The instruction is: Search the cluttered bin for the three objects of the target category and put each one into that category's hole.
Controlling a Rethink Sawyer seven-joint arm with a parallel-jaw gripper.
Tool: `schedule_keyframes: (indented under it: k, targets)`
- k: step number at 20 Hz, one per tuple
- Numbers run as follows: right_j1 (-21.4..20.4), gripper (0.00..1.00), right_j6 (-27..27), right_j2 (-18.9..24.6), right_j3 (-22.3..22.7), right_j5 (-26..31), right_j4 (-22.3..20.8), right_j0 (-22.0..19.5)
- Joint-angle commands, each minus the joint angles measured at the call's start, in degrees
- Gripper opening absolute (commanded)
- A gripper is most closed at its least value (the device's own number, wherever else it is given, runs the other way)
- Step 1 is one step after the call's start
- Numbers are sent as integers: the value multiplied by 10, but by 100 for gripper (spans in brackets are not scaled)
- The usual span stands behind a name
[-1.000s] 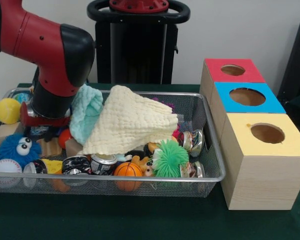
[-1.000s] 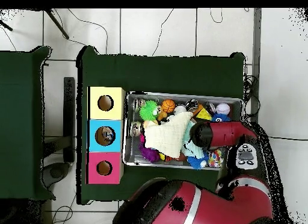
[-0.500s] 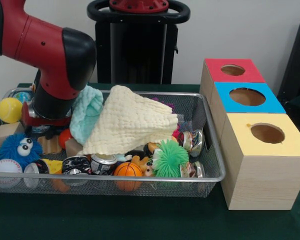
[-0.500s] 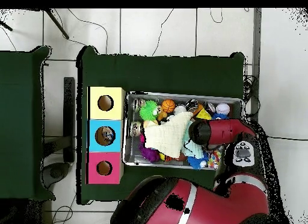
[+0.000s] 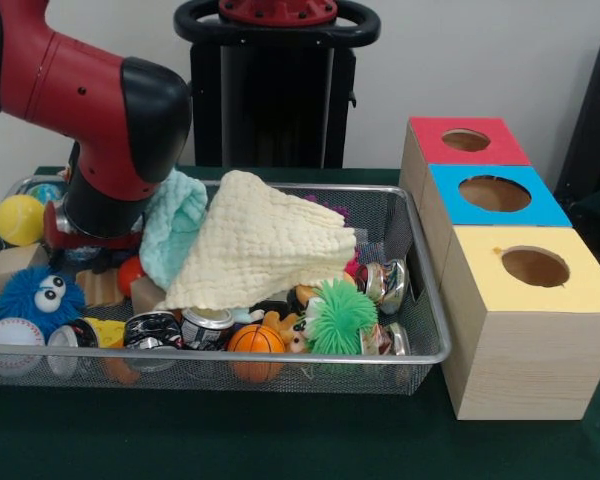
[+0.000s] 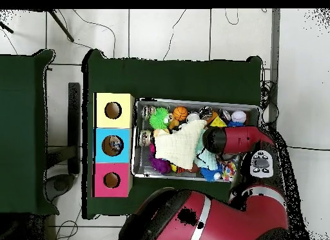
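Bin crammed with mixed clutter

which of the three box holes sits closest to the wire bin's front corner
The hole in the yellow-topped box; the blue-topped box and red-topped box stand farther back.

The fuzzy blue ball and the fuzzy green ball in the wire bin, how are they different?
The fuzzy blue ball with googly eyes shows two big white eyes; the spiky green ball shows none. In the front view the blue one sits at the bin's left end, close to the red and black arm; the green one lies right of centre beside a small orange basketball. Both are soft, hairy toys.
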Motion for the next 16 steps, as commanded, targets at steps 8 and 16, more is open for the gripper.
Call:
schedule_keyframes:
  k: [8, 16]
  targets:
    - [16, 100, -99, 27, 60, 190, -9, -36]
    - [34, 100, -95, 41, 48, 192, -8, -45]
